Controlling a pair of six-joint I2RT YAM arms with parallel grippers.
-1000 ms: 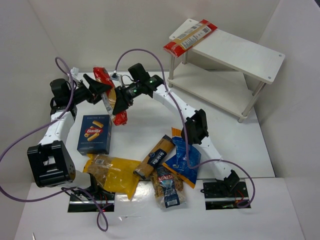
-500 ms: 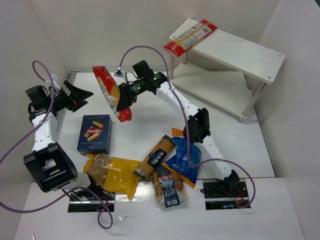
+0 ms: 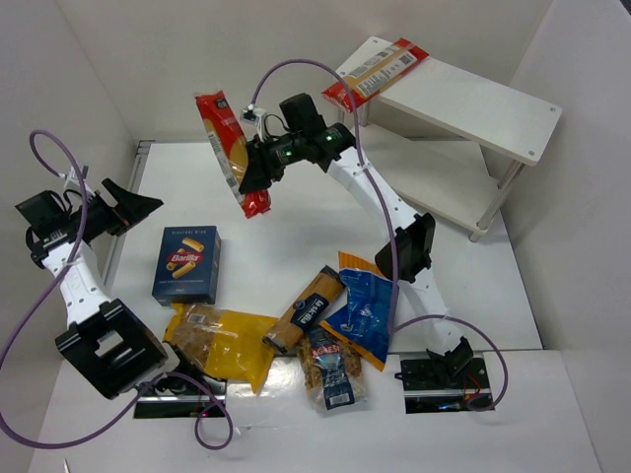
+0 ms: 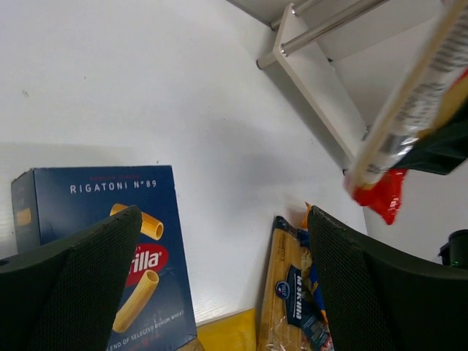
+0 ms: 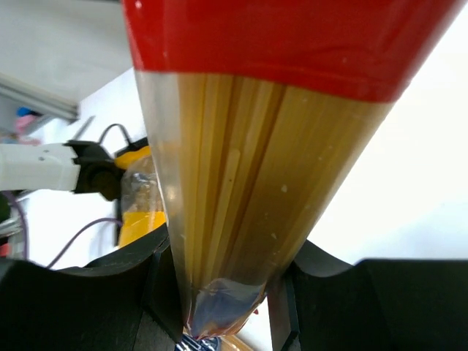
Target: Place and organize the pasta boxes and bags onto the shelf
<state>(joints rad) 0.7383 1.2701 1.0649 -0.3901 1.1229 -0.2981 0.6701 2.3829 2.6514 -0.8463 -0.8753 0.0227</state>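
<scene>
two long clear spaghetti bags with red ends in play. first spaghetti bag [image 3: 225, 138] is clamped in the right gripper [image 3: 253, 169], held tilted in the air over the far-left part of the white table [image 3: 286, 236]. second spaghetti bag [image 3: 380, 71] lies on the far-left corner of the top board of the white two-tier shelf [image 3: 473, 103]. left gripper [image 3: 133, 200] is spread wide and empty at the table's left edge. dark blue barilla box [image 3: 185, 264] lies flat beside it. yellow pasta bag [image 3: 222, 340], brown black-labelled pack [image 3: 306, 310] and blue pasta bag [image 3: 363, 315] sit clustered by the near edge.

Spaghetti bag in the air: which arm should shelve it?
Right: the right gripper clamps the spaghetti bag aloft, near the shelf; the left gripper is open, empty, farther away.
</scene>
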